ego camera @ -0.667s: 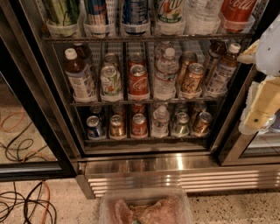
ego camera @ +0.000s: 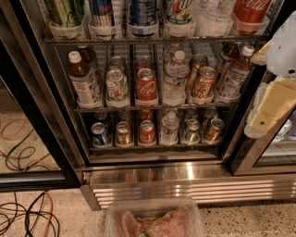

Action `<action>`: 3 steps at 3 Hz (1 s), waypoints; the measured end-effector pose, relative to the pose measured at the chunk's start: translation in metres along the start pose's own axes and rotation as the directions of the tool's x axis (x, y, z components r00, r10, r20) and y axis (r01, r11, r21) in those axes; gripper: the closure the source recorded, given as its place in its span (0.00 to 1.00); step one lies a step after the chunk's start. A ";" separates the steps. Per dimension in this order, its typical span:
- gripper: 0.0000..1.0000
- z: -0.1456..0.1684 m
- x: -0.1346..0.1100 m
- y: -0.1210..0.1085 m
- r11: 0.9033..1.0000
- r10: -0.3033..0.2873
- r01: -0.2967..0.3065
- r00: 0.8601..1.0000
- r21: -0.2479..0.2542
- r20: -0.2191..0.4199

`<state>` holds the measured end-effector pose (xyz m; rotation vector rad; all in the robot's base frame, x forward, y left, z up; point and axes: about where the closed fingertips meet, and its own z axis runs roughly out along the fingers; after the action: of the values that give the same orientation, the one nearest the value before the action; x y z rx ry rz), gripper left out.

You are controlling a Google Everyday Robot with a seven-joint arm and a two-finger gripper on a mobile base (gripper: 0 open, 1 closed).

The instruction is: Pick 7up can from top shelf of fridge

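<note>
Since the clear tub (ego camera: 152, 221) with pink stuff in it sat at the very bottom, it was the closest thing. Orange and black wires (ego camera: 27, 217) lay on the floor by the bottom left corner of the fridge (ego camera: 51, 120). Behind the tub ran the shiny ribbed base (ego camera: 194, 185).

Next came the gripper (ego camera: 268, 95). It hung by the right edge of the fridge, next to the middle rack (ego camera: 152, 107), and it held nothing. It was fully open.

Farther in, the bottom rack (ego camera: 152, 146) held small cans and a bottle. The middle rack held bottles, a red can (ego camera: 146, 85) and a white and green can (ego camera: 117, 86).

Farthest up was the top shelf (ego camera: 152, 40), with its row of white cups (ego camera: 178, 29) along the front edge. The 7up can (ego camera: 178, 10) stood in the fourth cup from the left edge, between a blue can (ego camera: 142, 11) and a clear bottle (ego camera: 212, 14). Only its lower part showed.

I think the job had hardly begun. The can had not been touched, and the gripper was well away from it, lower and to the right. It would have to go up and left, close on the can, and pull it out without bumping the things beside it.
</note>
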<state>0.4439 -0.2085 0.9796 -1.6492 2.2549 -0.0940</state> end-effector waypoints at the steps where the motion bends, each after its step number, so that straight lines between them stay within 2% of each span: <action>1: 0.00 0.004 -0.016 -0.010 0.994 0.110 -0.109 0.994 -0.022 0.029; 2: 0.00 0.008 -0.030 -0.016 0.980 0.191 -0.189 0.981 -0.055 0.037; 3: 0.00 0.007 -0.034 -0.015 0.982 0.183 -0.180 0.982 -0.049 0.045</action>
<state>0.4691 -0.1806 0.9849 -1.4417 2.3729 0.0416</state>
